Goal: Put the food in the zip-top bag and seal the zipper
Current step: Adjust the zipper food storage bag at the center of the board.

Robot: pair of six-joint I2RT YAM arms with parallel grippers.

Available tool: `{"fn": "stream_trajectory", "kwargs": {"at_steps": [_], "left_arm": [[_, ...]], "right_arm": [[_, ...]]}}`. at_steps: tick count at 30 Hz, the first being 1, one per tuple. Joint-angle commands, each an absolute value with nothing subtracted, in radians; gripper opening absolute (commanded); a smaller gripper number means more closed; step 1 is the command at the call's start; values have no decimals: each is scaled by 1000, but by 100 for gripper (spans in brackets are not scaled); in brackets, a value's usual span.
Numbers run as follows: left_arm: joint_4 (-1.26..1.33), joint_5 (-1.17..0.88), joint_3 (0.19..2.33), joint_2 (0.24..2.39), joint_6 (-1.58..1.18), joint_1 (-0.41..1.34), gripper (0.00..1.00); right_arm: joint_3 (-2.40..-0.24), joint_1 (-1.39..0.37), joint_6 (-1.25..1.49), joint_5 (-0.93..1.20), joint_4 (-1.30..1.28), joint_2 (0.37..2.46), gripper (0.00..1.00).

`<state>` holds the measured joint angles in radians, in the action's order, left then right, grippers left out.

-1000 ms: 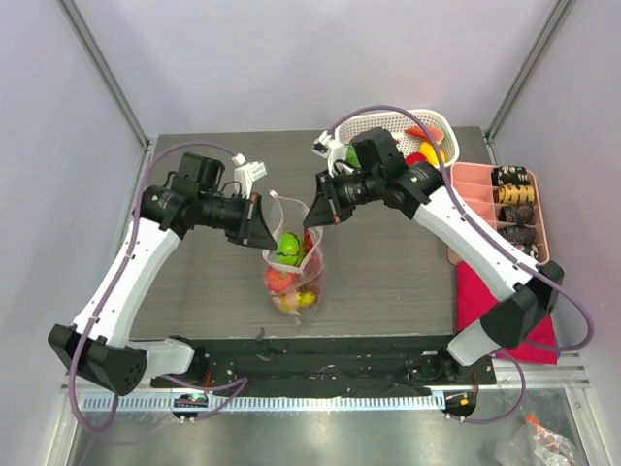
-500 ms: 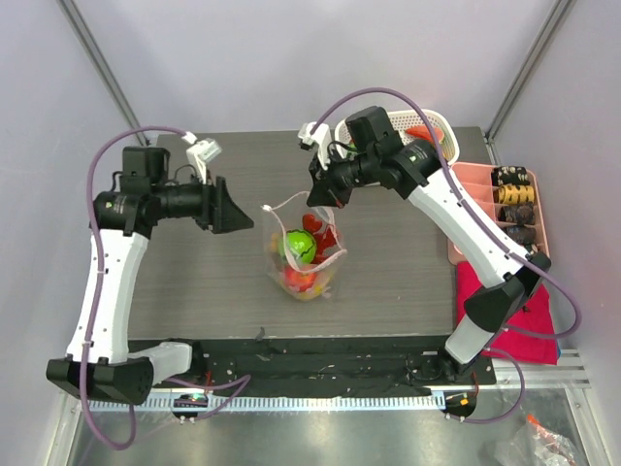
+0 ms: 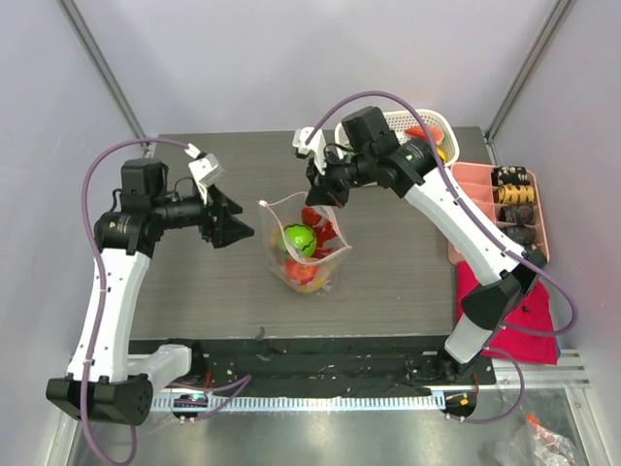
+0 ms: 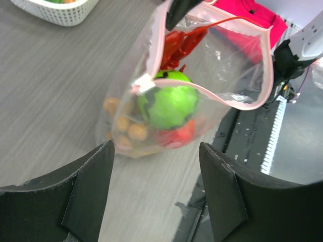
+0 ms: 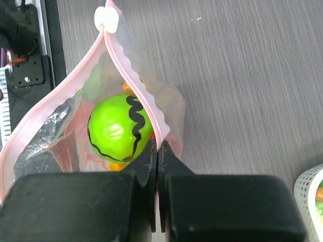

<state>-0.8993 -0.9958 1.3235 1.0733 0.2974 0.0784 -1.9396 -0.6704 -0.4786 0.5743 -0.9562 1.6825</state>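
The clear zip-top bag (image 3: 328,264) stands mid-table with its mouth open. Inside lie a green round fruit (image 3: 297,240), a red toy lobster and brown berries (image 4: 129,131). My right gripper (image 3: 324,194) is shut on the pink zipper (image 5: 129,75) at the far side of the mouth, holding that edge up. A white slider tab (image 5: 106,19) sits at the strip's end. My left gripper (image 3: 230,225) hangs open to the left of the bag, apart from it, with nothing between its fingers (image 4: 91,186). In the left wrist view the bag (image 4: 227,60) lies ahead of the jaws.
A white lattice basket (image 3: 388,121) with more toy food stands at the back right, just behind my right arm. A pink compartment tray (image 3: 475,209) with dark items sits at the right edge, with a magenta cloth (image 3: 505,311) in front of it.
My left gripper has let go of the bag's near edge, opened and drawn back to the left. The right gripper kept its hold, and the bag leaned slightly right.
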Motion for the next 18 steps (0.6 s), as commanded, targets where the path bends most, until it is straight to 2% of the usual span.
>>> {"fn": "stream_trajectory", "kwargs": {"at_steps": [1,4,8,12,18], "left_arm": [[-755,-1074,1313,1115,394,101,70],[-736,-1095,1304,1140,394,132,68],[-678,-1158,1310,1092,320,140,57],[-482,-1089,1256,979,232,146,52],[-482,-999,1287,953,284,233,39]], "right_arm": [[-1962,-693,-566,603,-937,1655,1],[-1962,-703,-580,603,-920,1661,1],[-1964,-703,-571,586,-907,1671,1],[-1954,-703,-535,603,-879,1677,1],[-1965,-703,-428,637,-854,1701,1]]}}
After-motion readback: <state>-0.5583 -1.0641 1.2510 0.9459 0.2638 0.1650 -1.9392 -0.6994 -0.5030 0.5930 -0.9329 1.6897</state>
